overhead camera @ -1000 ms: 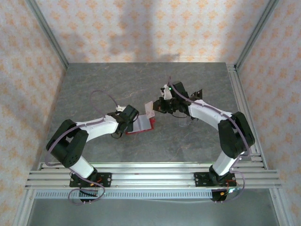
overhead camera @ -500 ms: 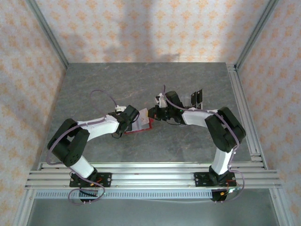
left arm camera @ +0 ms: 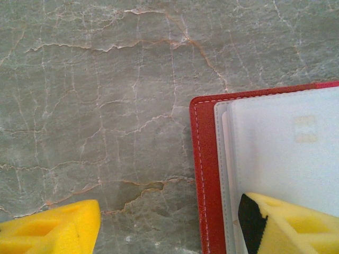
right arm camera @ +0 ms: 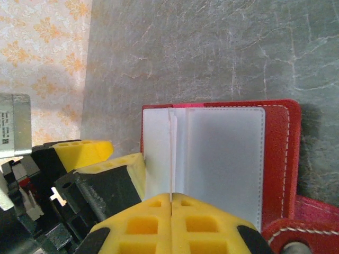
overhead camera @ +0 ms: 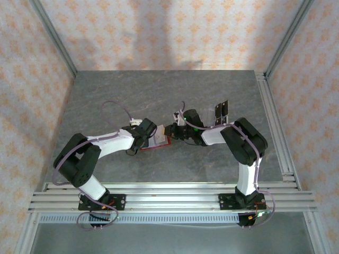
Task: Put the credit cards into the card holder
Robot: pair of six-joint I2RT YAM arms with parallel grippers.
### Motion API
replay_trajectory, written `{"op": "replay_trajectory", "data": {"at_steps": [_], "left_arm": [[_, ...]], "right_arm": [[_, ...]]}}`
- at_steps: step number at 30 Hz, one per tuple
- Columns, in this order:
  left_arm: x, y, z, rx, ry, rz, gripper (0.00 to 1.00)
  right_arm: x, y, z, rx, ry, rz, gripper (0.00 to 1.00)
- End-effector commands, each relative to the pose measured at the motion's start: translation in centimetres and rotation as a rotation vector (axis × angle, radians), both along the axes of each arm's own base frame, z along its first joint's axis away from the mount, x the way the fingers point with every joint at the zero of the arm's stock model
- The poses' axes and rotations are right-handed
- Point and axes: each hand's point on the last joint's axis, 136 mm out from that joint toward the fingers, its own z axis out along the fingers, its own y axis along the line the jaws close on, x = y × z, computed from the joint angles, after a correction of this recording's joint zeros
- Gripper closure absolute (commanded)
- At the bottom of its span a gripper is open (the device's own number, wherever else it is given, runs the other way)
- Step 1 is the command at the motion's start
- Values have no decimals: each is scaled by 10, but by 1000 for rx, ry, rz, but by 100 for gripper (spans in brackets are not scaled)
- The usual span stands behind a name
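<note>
At table [overhead camera: 132, 90] centre, red card holder [right arm camera: 275, 153] lies open, pale lining up. Fingers of left gripper [left arm camera: 169, 217] apart: one pad [left arm camera: 288, 225] on lining, other over bare table beside red edge. Fingers of right gripper [right arm camera: 170, 203] pinched together on credit card [right arm camera: 171, 153], seen edge-on, upright over lining. Spare credit cards [overhead camera: 221, 109] lie side by side, beyond right arm.

You have soft, even light from above, with faint grey shadows on the back wall [overhead camera: 159, 32]. Your wrist views are crisp on the table [left arm camera: 106, 106] veining, and the overhead view is coarser.
</note>
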Motion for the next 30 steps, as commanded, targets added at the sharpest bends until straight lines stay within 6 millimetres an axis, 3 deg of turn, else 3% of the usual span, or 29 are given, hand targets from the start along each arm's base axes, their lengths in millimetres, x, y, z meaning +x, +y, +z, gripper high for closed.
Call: {"op": "replay_trajectory", "data": {"at_steps": [1,11,30], "left_arm": [[-14,12,-14,54,62,2,29],[-15,12,-14,51,63,0,29],[-14,11,-15,45,62,1,29]], "right_arm": [[6,7,4,25,-49,-6,100],[5,8,-10,26,-29,-6,100],[-2,18,-15,54,2,19,100]]}}
